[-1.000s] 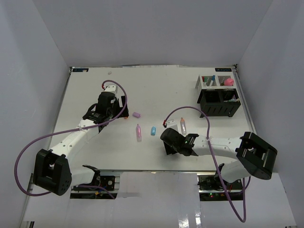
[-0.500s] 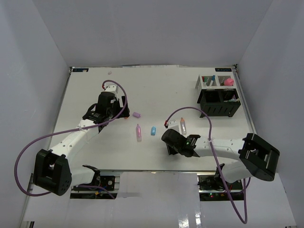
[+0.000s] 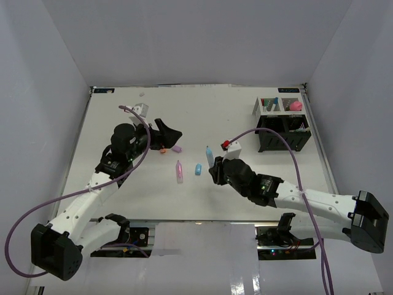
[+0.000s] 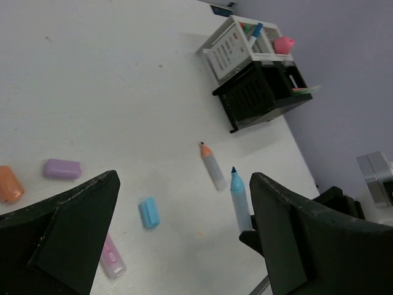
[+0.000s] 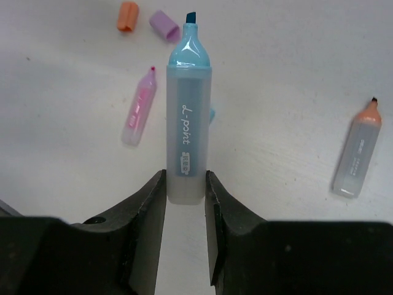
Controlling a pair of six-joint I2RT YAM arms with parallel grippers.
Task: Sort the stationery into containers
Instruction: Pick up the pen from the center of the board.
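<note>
My right gripper point(image 3: 212, 167) is shut on a light blue uncapped marker point(image 3: 210, 155) and holds it above the table, tip pointing away; in the right wrist view the marker point(image 5: 187, 110) sits between the jaws of that gripper point(image 5: 185, 177). My left gripper point(image 3: 174, 134) is open and empty, raised above the table; its wrist view point(image 4: 184, 184) also shows the blue marker point(image 4: 239, 200). A pink marker point(image 3: 179, 171), a blue cap point(image 3: 198, 169), a purple cap point(image 3: 177, 149) and an orange cap point(image 5: 128, 15) lie on the table. An orange-tipped marker point(image 5: 357, 153) lies right of them.
The black organizer point(image 3: 282, 134) with its white mesh compartments point(image 3: 269, 106) stands at the far right, with pens and a pink round thing point(image 3: 296, 106) in it. The table's right edge runs just beyond it.
My right gripper has risen from the table with the blue marker in it and moved a little away. My left gripper has lifted and swung to the right.
</note>
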